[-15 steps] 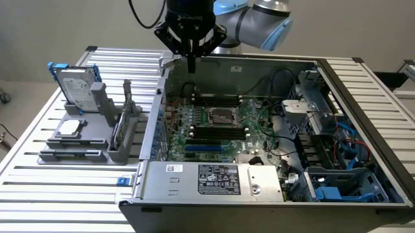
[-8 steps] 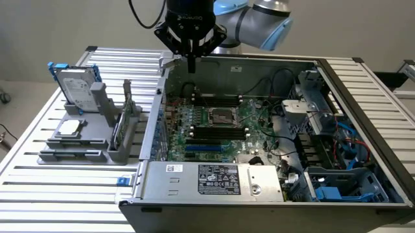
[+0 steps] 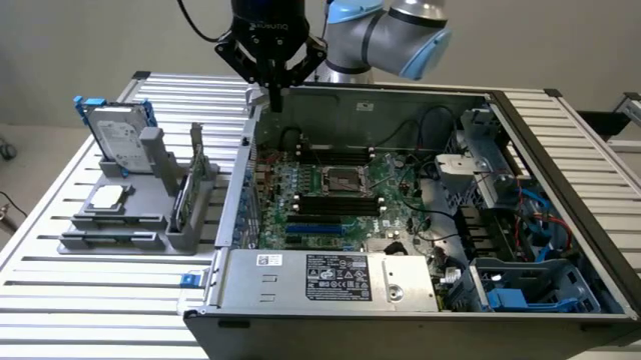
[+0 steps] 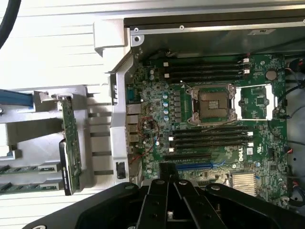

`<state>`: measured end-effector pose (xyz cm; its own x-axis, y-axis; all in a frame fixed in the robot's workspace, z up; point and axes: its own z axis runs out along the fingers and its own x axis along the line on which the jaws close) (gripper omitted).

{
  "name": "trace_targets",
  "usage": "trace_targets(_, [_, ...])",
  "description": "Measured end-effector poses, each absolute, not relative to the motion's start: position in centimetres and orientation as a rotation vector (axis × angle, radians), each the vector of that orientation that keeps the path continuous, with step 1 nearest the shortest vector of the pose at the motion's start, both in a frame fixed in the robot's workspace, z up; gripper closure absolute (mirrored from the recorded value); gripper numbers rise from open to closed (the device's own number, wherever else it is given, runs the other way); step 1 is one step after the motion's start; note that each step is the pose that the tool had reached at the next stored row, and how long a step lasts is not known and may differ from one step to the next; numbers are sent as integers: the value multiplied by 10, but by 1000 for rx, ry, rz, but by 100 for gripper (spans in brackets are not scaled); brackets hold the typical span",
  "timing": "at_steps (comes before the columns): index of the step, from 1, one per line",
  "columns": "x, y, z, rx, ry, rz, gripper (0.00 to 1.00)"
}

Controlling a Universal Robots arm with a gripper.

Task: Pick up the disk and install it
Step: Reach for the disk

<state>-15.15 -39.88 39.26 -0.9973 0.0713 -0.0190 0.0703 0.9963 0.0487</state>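
An open computer case (image 3: 380,105) lies on a slatted metal desk (image 3: 100,315), and everything here is placed from it. The pincer (image 3: 275,101) hangs over the inside of the case, near the side on the exterior view's left. Its fingers are clenched together to a point with nothing between them. In the wrist view the pincer (image 4: 167,167) sits above the edge of the circuit board (image 4: 214,119) inside the case.

The disk (image 3: 118,139) is outside the case, on the desk at the exterior view's left. It stands tilted against the far end of a grey stand (image 3: 130,232), label side facing up and outward, with its blue frame showing along the edges. The disk is well apart from the pincer and is not touched by it.

On the same stand, nearer than the disk, lies a small silver chip (image 3: 105,196). A green card (image 3: 185,199) stands on edge in the stand's slot on the side toward the case.

Inside the case, the circuit board carries an empty processor socket (image 3: 341,180) near its middle. A long grey box (image 3: 331,277) with a black-and-white label lies along the case's near wall.
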Motion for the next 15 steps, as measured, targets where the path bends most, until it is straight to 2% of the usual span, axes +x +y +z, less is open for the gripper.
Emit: trace_targets(15, [-220,-376,393,110,3118,68,89])
